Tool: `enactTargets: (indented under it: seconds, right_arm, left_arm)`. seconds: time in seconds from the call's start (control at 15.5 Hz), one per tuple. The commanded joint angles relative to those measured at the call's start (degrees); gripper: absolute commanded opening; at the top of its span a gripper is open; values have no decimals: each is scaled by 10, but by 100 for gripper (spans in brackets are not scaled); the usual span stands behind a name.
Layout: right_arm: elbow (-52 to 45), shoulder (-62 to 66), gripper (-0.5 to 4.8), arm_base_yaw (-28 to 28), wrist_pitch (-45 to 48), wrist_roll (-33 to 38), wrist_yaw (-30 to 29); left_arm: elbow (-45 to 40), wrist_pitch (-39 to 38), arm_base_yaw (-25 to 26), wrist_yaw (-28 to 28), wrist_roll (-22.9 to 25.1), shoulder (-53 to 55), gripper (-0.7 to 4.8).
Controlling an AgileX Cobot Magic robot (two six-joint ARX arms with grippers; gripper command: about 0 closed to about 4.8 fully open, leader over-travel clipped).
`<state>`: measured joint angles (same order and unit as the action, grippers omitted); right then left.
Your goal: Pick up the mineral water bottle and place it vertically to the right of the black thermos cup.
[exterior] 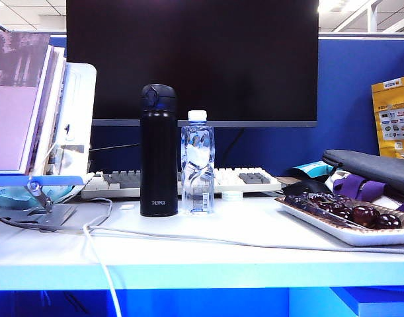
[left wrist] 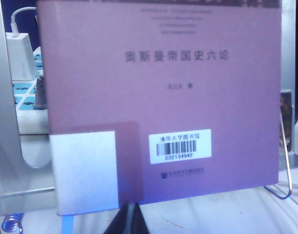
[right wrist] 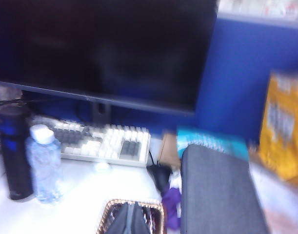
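Clearly, you have the mineral water bottle [exterior: 198, 162] standing upright at the centre of the exterior view, just to the right of the black thermos cup [exterior: 159, 150], the two nearly touching on the white desk [exterior: 208, 231]. The bottle is clear plastic with a twisted, faceted body, a white screw cap and a small label low down; the thermos is a taller, slim matte-black cylinder with a flip lid and small white lettering near its base.

Behind them a grey-and-white keyboard [exterior: 244, 178] is partly hidden, under a dark monitor [exterior: 192, 59] cut off at the top. At lower right a patterned tray [exterior: 340, 228] of glossy dark fruit runs off the frame.

No arm shows in the exterior view. Your right wrist view is blurred; the right gripper [right wrist: 130, 220] shows only as dark tips pressed together at the bottom edge, above the tray, holding nothing, with bottle and thermos at the lower left. In the left wrist view the left gripper [left wrist: 129, 219] is a dark wedge at the bottom edge, its fingertips meeting, facing a purple book [left wrist: 158, 97] bearing a barcode sticker [left wrist: 180, 146], propped on a wire stand [left wrist: 284, 161].
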<state>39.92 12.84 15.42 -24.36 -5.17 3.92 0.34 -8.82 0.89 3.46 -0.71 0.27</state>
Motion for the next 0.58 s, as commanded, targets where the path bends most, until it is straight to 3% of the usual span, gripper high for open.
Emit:
enactTargets:
  seconds: [0.06,0.26,0.58]
  right_arm:
    - [-136,-38,-1,-76,113,70,-42]
    - [-249,-73,45,-117,156,71,-56]
    - [-321,-75,44,-132,152,98,-61]
  left_arm:
    - [0,-5,0,3,2,-2,-4]
    - [0,-5,0,3,2,-2,-4]
    - [0,-5,0,3,2,-2,-4]
